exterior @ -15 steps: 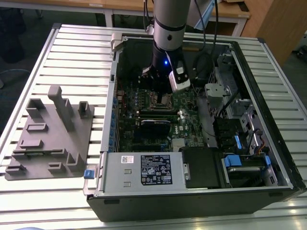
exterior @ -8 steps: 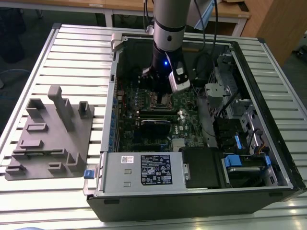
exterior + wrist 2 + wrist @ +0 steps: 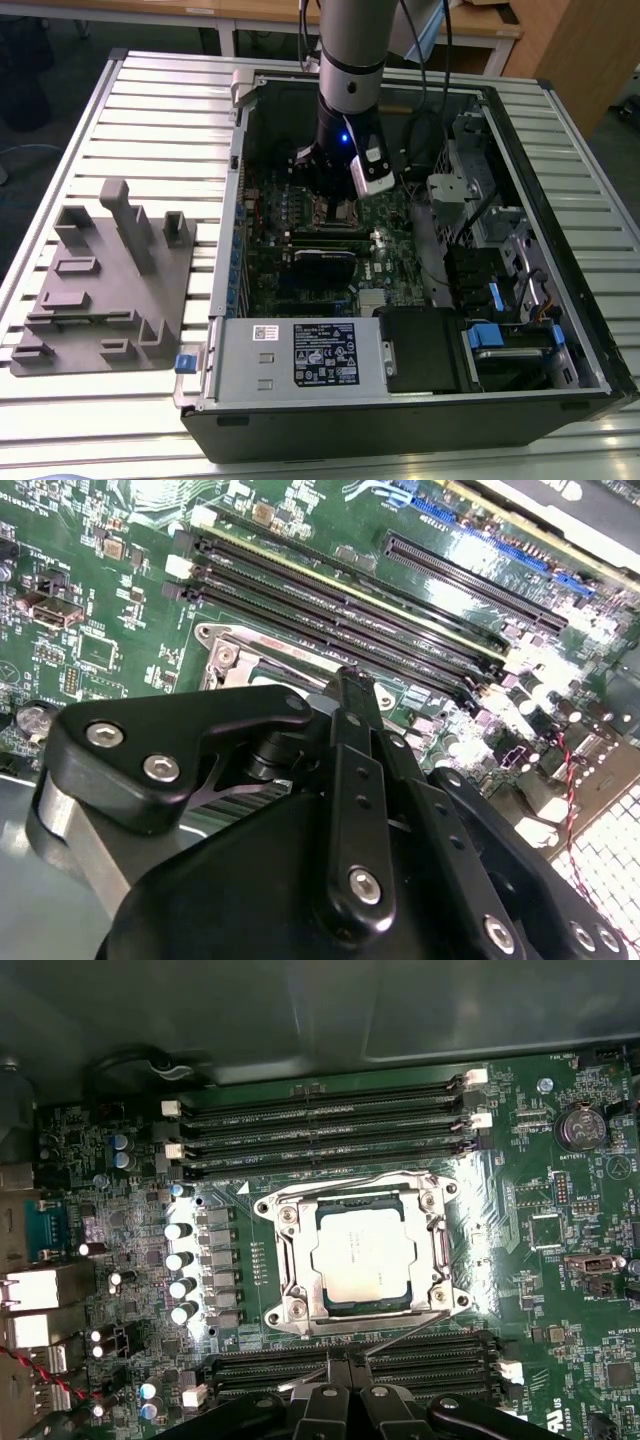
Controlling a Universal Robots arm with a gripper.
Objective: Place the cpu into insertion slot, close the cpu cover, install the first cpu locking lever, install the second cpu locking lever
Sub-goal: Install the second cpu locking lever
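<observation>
A: What does the exterior view give?

B: An open computer case (image 3: 400,400) lies on a slatted metal tabletop (image 3: 150,100). The arm (image 3: 352,60) reaches down into it, and its pincer (image 3: 335,190) sits low over the green motherboard (image 3: 300,270), right above the insertion slot (image 3: 335,212). A grey plastic fixture (image 3: 105,280) stands on the tabletop, close beside the case on the exterior view's left.

A: And the second wrist view?

B: The pincer (image 3: 345,685) shows there as black linkage plates and bolts, its fingers (image 3: 352,780) drawn together to a narrow tip that ends just at the silvery corner of the insertion slot (image 3: 225,650). Nothing is visibly held between them. Long black memory slots (image 3: 350,610) run just beyond that corner.

A: The first wrist view?

B: The cpu (image 3: 362,1256) lies flat inside the insertion slot (image 3: 285,1290), its dull grey top facing up. The cpu cover (image 3: 435,1235) is down around it, framing the chip on all sides. A thin locking lever (image 3: 395,1332) runs slantwise from the slot's edge toward the pincer (image 3: 345,1365), whose tips are pressed close together beside the lever's end; whether they touch it cannot be told. Memory slots (image 3: 320,1125) lie on either side of the insertion slot.
</observation>
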